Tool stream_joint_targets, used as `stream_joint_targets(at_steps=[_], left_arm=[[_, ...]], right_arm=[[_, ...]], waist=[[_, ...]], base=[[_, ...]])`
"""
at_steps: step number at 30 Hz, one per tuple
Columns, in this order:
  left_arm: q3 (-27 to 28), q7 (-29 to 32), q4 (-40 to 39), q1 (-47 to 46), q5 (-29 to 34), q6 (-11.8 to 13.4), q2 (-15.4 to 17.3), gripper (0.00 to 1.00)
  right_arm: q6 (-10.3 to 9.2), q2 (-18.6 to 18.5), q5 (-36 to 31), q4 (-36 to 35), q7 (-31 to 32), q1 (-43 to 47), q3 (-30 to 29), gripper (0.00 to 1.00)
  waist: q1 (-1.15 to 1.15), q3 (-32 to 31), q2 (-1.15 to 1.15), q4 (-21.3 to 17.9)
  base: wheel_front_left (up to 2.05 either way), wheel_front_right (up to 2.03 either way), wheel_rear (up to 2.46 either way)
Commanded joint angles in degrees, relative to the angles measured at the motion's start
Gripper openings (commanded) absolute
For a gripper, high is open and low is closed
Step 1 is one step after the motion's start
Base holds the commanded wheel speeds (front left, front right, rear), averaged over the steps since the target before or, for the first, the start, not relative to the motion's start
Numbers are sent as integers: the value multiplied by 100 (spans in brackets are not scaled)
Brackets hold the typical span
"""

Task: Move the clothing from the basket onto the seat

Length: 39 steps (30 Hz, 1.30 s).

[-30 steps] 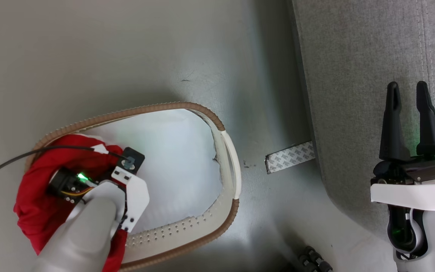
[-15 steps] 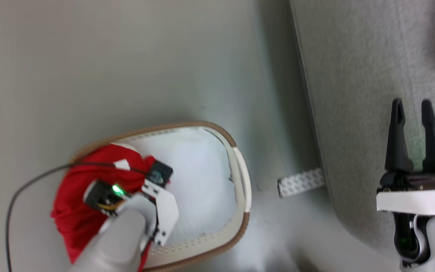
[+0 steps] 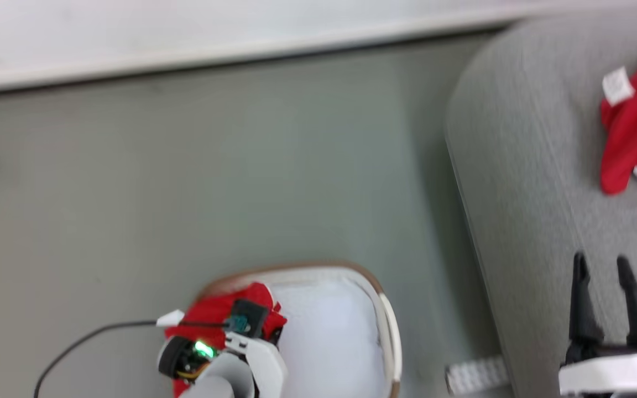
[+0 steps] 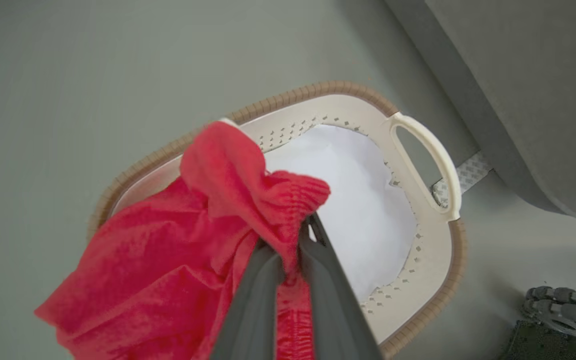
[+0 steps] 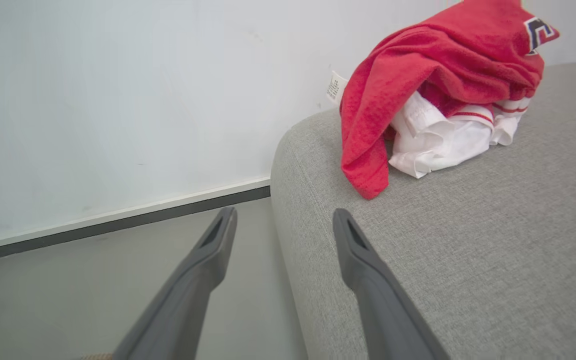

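Left wrist view: your left gripper (image 4: pixel 294 242) pinches red clothing (image 4: pixel 158 250), fabric bunched above basket (image 4: pixel 318 91), near its rim. Your right gripper (image 5: pixel 284 220) hangs with fingers spread, holding nothing, at seat (image 5: pixel 468 260) edge; another red-and-white garment (image 5: pixel 438 75) lies on seat.

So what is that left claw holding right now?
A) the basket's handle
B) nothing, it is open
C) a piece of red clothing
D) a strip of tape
C: in the left wrist view the left gripper has its fingers pinched on the red clothing, which is bunched at the basket.
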Motion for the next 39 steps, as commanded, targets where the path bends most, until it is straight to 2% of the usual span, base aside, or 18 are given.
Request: stream_joint_targets(at_steps=[1,9,14,19,29,39], left_arm=[[34,-59,-189,220,-130,46,-3,0],[172,33,-1475,857,-656,450,-6,0],[263,170,-2234,1191,-737,712,54,0],[332,280,-2857,1296,-754,887,143,0],[493,645,-4122,1136,-739,1122,362,0],[566,933,-4654,818,-667,1226,522,0]], right_arm=[[-15,-33,-189,62,12,203,-22,100],[-15,-32,-481,352,12,751,-61,100],[-15,-33,-513,483,12,995,68,100],[-15,-31,-568,469,12,1101,89,100],[-15,-33,-720,475,12,1254,129,100],[-15,-33,-838,450,12,1417,208,100]], waist=[[1,-944,0,526],[1,-1834,0,793],[1,-2278,0,818],[1,-2434,0,821],[1,-2742,0,773],[1,-2934,0,690]], base=[[0,0,0],[0,0,0],[0,0,0],[0,0,0],[0,0,0],[0,0,0]])
